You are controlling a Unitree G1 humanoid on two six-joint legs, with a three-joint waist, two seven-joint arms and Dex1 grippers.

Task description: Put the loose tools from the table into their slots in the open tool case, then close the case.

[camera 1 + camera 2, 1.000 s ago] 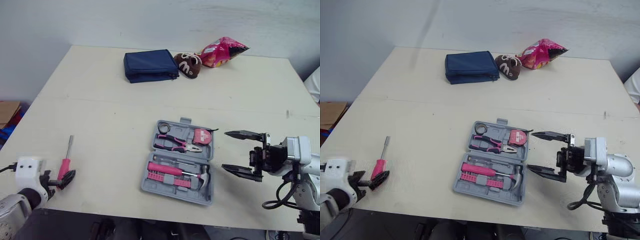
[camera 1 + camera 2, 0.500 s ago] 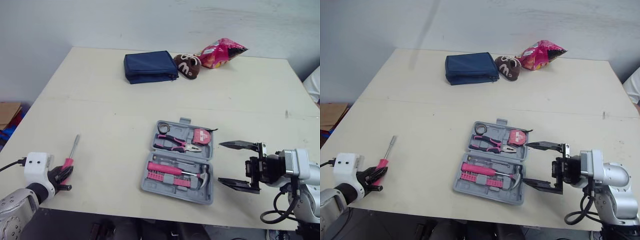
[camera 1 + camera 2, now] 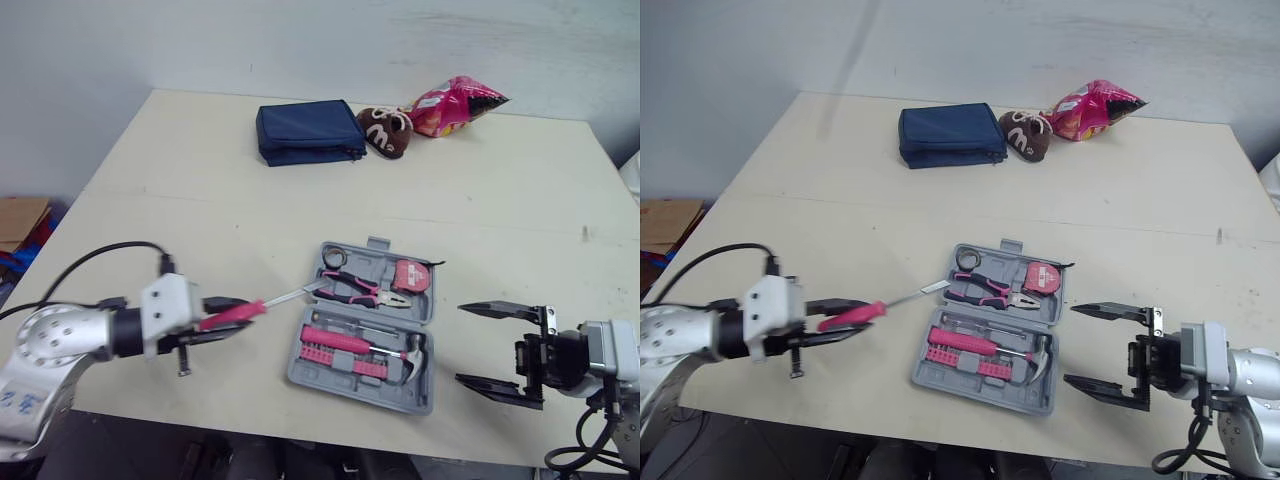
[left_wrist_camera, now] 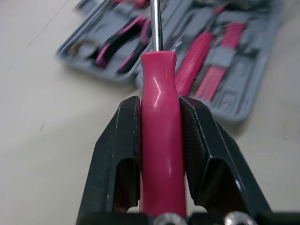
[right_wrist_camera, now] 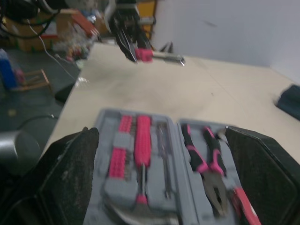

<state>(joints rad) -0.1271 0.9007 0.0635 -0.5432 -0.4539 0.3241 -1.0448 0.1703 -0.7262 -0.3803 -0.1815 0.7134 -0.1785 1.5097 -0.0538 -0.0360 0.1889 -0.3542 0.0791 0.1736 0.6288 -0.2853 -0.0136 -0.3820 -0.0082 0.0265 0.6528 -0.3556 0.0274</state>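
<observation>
beige table [image 3: 500, 200] is bearing open tool case [image 3: 370, 325]; my left gripper [image 3: 232, 318] is clenching pink screwdriver [image 3: 265, 303], tip seemingly over case; my right gripper [image 3: 460, 342] is gaping alongside.

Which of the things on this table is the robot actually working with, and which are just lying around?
Part of the job: the pink-handled screwdriver, clamped in the left gripper; the open grey tool case; the right gripper, open beside the case.
Just lying about: the navy pouch, the brown soft toy and the pink snack bag, all at the far side.
</observation>
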